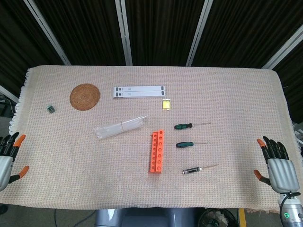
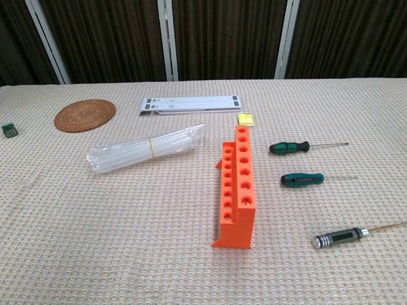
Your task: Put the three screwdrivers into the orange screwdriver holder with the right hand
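Orange holder: the screwdriver holder [image 1: 157,152] stands mid-table on the woven cloth [image 1: 227,109], its holes empty.
Screwdrivers: three lie at its 3 o'clock, apart from it — upper green-handled screwdriver [image 1: 183,126], lower green-handled screwdriver [image 1: 184,144], and black-handled screwdriver [image 1: 192,170] nearest the front edge.
Right hand: right hand [image 1: 276,166] hovers at the table's 4 o'clock corner, fingers spread wide, holding nothing.
Left hand: left hand [image 1: 7,155] at 8 o'clock, fingers apart, empty.
Head view only: both hands show here; the chest view shows neither.
Chest view only: the holder's stepped side and two hole rows [image 2: 236,185].
Around: clear plastic bundle [image 1: 120,127] at the holder's 10 o'clock, round wicker coaster [image 1: 84,96], grey flat stand [image 1: 139,91], small yellow item [image 1: 166,104], small green item [image 1: 50,109].
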Controlling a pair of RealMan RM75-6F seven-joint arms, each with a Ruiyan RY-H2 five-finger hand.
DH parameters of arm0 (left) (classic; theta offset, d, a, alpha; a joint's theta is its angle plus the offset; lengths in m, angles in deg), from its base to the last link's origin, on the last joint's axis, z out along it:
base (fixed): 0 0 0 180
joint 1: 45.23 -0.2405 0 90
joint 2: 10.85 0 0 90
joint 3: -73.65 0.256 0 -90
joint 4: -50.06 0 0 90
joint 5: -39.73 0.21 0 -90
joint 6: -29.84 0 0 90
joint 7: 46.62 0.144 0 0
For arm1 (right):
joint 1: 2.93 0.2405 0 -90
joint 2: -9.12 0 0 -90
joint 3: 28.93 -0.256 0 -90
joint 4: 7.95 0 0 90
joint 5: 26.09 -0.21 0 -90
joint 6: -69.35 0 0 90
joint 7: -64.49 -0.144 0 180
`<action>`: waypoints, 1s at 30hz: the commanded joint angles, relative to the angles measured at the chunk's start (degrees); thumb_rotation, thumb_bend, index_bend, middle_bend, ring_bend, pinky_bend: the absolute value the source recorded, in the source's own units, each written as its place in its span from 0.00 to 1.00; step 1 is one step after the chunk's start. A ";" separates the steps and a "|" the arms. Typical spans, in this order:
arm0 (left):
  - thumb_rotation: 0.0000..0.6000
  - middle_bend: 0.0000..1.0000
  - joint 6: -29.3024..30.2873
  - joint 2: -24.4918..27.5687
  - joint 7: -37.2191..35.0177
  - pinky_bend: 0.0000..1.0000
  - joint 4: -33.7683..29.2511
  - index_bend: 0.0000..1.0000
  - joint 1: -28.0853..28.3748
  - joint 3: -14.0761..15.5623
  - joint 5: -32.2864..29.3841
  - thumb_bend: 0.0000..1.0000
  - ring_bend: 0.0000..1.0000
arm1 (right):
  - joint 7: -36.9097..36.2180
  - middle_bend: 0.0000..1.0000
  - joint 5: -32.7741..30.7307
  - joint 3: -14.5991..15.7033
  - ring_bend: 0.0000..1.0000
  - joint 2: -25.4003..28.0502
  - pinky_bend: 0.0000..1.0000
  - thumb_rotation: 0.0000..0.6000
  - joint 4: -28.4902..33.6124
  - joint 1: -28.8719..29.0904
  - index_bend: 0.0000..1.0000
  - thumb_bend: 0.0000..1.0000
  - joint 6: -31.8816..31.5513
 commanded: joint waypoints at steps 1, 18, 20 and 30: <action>1.00 0.00 0.18 -0.01 -0.07 0.00 0.03 0.06 0.00 0.05 0.37 0.23 0.00 | 0.13 0.02 -0.27 -0.13 0.00 -0.18 0.00 1.00 -0.22 -0.04 0.08 0.16 0.00; 1.00 0.00 2.80 0.25 -0.78 0.00 0.10 0.06 -0.73 0.30 2.99 0.23 0.00 | -7.98 0.09 5.05 -0.27 0.00 -4.54 0.00 1.00 -6.67 -1.74 0.14 0.16 -6.94; 1.00 0.00 2.96 0.33 -0.56 0.00 -0.04 0.06 -0.83 0.36 3.14 0.23 0.00 | -8.33 0.09 5.55 -0.02 0.00 -4.82 0.00 1.00 -7.45 -1.54 0.15 0.16 -6.65; 1.00 0.00 3.47 0.53 -0.91 0.00 -0.23 0.06 -1.25 0.63 3.70 0.23 0.00 | -8.87 0.13 6.63 0.26 0.00 -5.39 0.00 1.00 -8.33 -1.03 0.24 0.19 -6.24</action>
